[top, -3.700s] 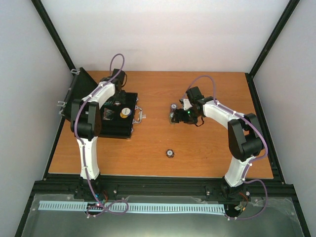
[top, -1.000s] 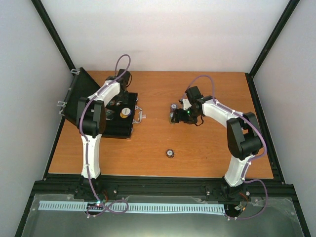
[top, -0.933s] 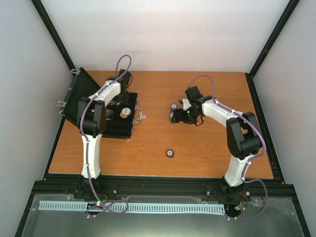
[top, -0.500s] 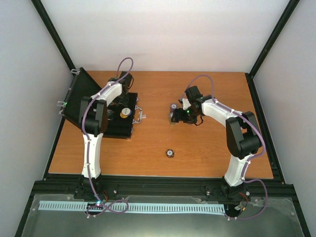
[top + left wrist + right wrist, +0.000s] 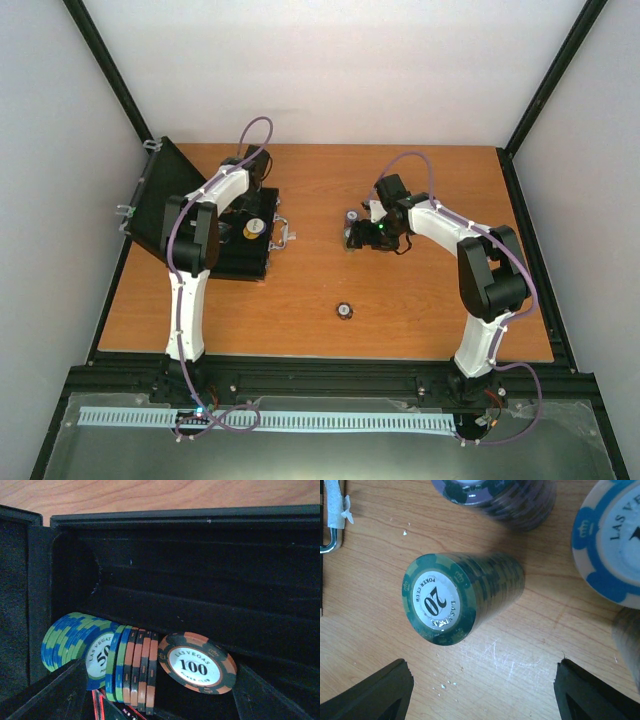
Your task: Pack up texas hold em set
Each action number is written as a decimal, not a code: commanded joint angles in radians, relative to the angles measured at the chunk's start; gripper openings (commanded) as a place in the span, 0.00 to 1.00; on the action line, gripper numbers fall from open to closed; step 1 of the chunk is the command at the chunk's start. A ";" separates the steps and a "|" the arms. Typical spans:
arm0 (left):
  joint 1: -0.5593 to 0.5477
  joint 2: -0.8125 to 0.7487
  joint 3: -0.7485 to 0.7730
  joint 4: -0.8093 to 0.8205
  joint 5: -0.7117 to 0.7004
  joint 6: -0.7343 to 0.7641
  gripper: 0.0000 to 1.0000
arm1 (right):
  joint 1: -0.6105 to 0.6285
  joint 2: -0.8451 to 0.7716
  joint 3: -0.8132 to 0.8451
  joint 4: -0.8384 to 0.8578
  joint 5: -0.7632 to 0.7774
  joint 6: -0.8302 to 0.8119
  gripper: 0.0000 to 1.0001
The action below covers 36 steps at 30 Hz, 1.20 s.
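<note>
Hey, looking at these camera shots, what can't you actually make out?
- Right wrist view: blue-and-white disc, cut by the right edge, value hidden.
- Right wrist view: purple stack, cut by the top edge.
- Left wrist view: red item beside the chips, cut by the bottom edge.
- Top view: lone round piece on the table, too small to read.

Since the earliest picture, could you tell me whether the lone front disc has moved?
No; the disc sits at the same spot on the open tabletop.

Orange chip point(image 5: 197, 663) reads "Las Vegas 100", blue chip point(image 5: 100, 656) "50", green stack point(image 5: 438, 601) "20".
</note>
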State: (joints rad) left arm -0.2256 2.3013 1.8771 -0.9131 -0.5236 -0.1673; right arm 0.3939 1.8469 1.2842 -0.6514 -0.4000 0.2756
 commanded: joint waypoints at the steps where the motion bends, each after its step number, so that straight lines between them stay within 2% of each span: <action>1: 0.000 -0.002 0.011 0.004 -0.075 0.008 0.81 | -0.006 -0.001 0.021 -0.004 0.003 -0.006 0.79; 36: 0.000 -0.070 -0.012 -0.014 -0.183 0.007 0.84 | -0.007 -0.023 -0.017 0.014 0.000 -0.016 0.79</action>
State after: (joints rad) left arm -0.2298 2.2635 1.8580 -0.9134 -0.6689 -0.1635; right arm 0.3939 1.8465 1.2797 -0.6483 -0.4011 0.2733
